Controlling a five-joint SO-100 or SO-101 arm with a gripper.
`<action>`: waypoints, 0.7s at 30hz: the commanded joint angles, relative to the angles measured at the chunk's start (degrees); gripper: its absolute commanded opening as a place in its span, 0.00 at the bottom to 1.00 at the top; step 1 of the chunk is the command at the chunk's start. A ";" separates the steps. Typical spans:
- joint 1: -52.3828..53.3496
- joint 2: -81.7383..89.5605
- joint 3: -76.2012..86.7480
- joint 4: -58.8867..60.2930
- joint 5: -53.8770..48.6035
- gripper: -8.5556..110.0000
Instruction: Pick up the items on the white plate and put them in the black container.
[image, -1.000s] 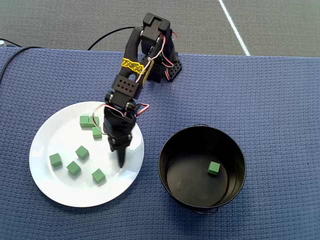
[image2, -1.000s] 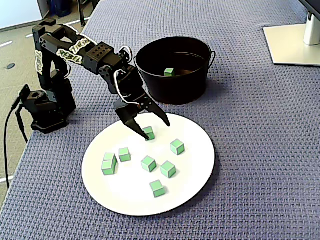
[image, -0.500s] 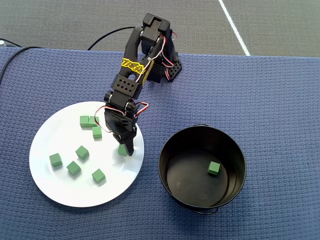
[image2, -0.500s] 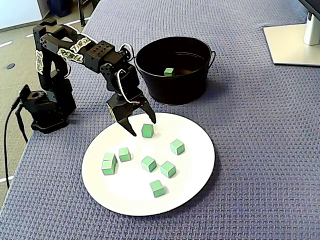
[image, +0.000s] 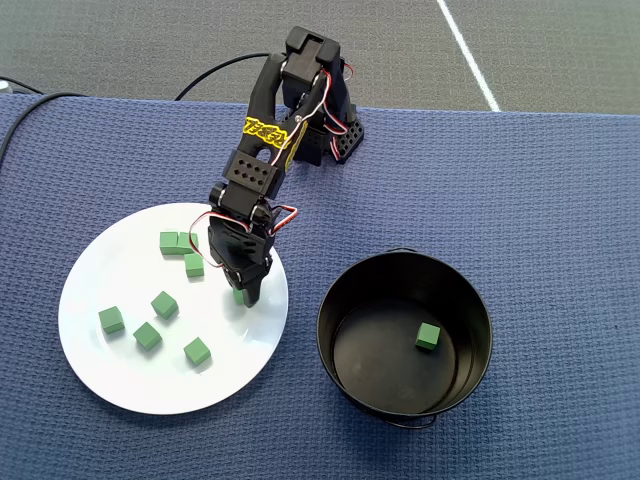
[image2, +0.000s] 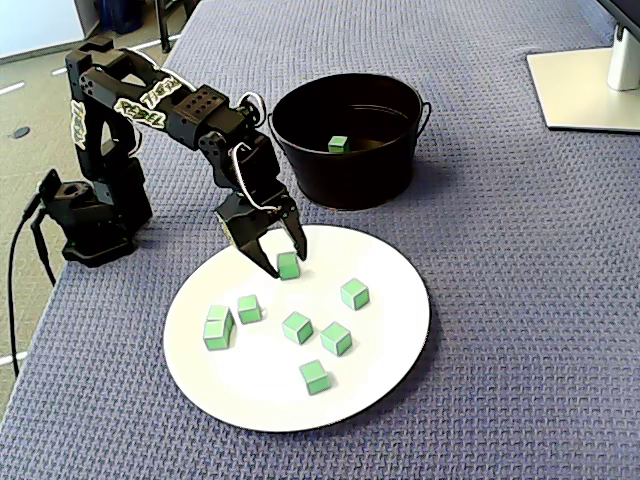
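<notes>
We are bringing the gripper (image2: 287, 262) down over one green cube (image2: 288, 265) near the far edge of the white plate (image2: 390, 340), on the side toward the black pot (image2: 345, 175). In the fixed view the jaws are standing on either side of this cube, narrowed around it; we cannot tell whether they are already pressing on it or just framing it. In the overhead view the gripper (image: 242, 296) is covering most of the cube (image: 238, 296), so that view does not settle it either.

We are watching for a few things. The plate is glossy, so if one fingertip is touching first, the cube may be skidding sideways or turning out of the gap. If the tips are catching only its top edge, it may be slipping free on the lift and dropping onto the blue cloth (image2: 500, 250). The pot wall is tall and close by, so a low carry risks knocking it.

Seven other cubes (image: 163, 304) are lying loose on the plate, and one cube (image: 428, 336) is sitting in the pot.
</notes>
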 joint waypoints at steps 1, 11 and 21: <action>-0.62 3.16 0.26 -0.70 0.88 0.07; -1.05 14.68 -2.46 3.69 18.37 0.07; -22.94 20.30 -41.13 22.24 31.11 0.07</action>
